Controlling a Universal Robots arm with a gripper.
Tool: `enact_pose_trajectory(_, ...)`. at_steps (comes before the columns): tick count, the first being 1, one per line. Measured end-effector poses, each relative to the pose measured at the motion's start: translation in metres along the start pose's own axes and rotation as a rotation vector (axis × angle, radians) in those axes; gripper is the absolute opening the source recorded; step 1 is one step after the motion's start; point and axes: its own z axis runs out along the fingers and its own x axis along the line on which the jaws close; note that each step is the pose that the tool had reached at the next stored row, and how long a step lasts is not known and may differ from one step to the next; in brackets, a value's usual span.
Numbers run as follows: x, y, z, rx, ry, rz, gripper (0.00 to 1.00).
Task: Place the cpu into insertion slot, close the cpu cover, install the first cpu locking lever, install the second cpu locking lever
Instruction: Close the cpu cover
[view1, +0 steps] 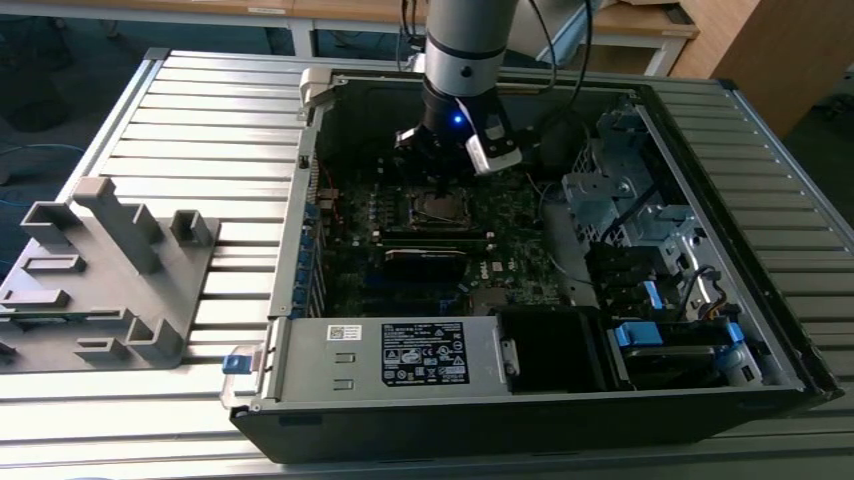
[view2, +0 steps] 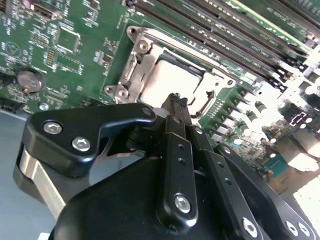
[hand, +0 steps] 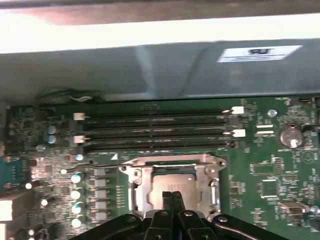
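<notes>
At the exterior view's left, on a grey slatted table (view1: 200, 110): a grey plastic fixture (view1: 107, 270) with upright posts. Just beside it toward the right, an open computer case (view1: 287, 300) lying on its side, with a green board (view1: 521, 285) inside and a grey power supply (view1: 400, 355) along the near edge. Over the middle of the board, reaching down into the case, the arm with its gripper (view1: 441, 190), tip directly above the socket (view1: 435, 212). Farther toward the exterior view's right, metal drive cages (view1: 627, 210) and blue clips (view1: 654, 335).

In the second wrist view, a round coin battery (view2: 30, 80) well apart from the socket. Next, the cover (view2: 142, 62), a silvery frame lying flat around the chip (view2: 165, 82), and past it, rows of long dark memory slots (view2: 225, 35). Chip seated in the socket, dull metal top showing through the cover's window. Fingers (view2: 180, 115) pressed together with nothing pinched between them, tips at the chip's edge nearest the gripper, touching it or just above it: cannot tell which.

In the first wrist view, closed fingers (hand: 167, 200) over the middle of that same edge of the chip (hand: 170, 184), memory slots (hand: 155, 130) beyond the socket, grey case wall behind them.
</notes>
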Motion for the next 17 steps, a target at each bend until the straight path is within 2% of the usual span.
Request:
enact_pose_trajectory(2,-0.0002,0.0,0.0001,-0.0001,-0.0014,0.0,0.11)
enact_pose_trajectory(3,-0.0002,0.0,0.0003,-0.0005,-0.0082,0.0,0.11)
enact_pose_trajectory(5,-0.0003,0.0001,0.0007,-0.0018,-0.0273,-0.002,0.11)
enact_pose_trajectory(6,-0.0003,0.0001,0.0009,-0.0022,-0.0339,-0.003,0.11)
enact_pose_trajectory(17,0.0001,-0.0008,0.0015,-0.0006,-0.0349,0.008,0.11)
